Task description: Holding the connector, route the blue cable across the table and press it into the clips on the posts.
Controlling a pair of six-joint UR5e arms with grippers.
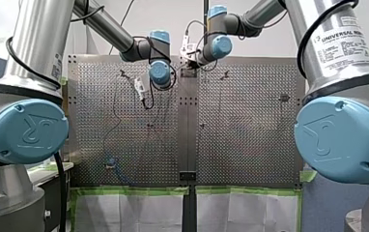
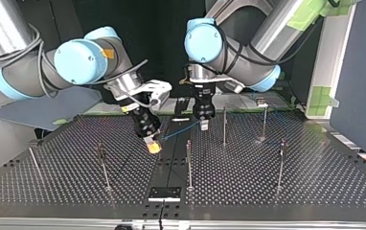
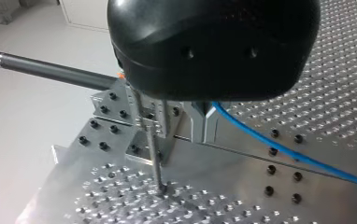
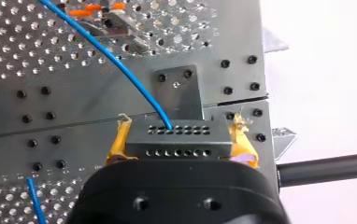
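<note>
Perforated metal tabletop (image 2: 315,182) fills the top view, with thin upright posts (image 2: 103,165) standing well apart across it.

Start at that view's left. The right gripper (image 2: 152,146) comes down at a slant to the plain strip in the middle of the tabletop, its tips low over the metal. In its wrist view you see the fingers closed on the grey connector (image 4: 176,139), with a yellow pad (image 4: 117,144) against each end of the block. The blue cable (image 4: 134,84) leaves a hole in the connector's upper row and curves away over the tabletop.

Moving right in the top view, you can follow the cable as a short span in the air, rising from the connector to the left gripper (image 2: 203,123), which hangs upright near the right one. Its wrist view shows you the metal fingers drawn close together, with the cable coming out at them and trailing off across the tabletop.

Just right of the left gripper stands another post (image 2: 224,125), apart from the cable.
</note>
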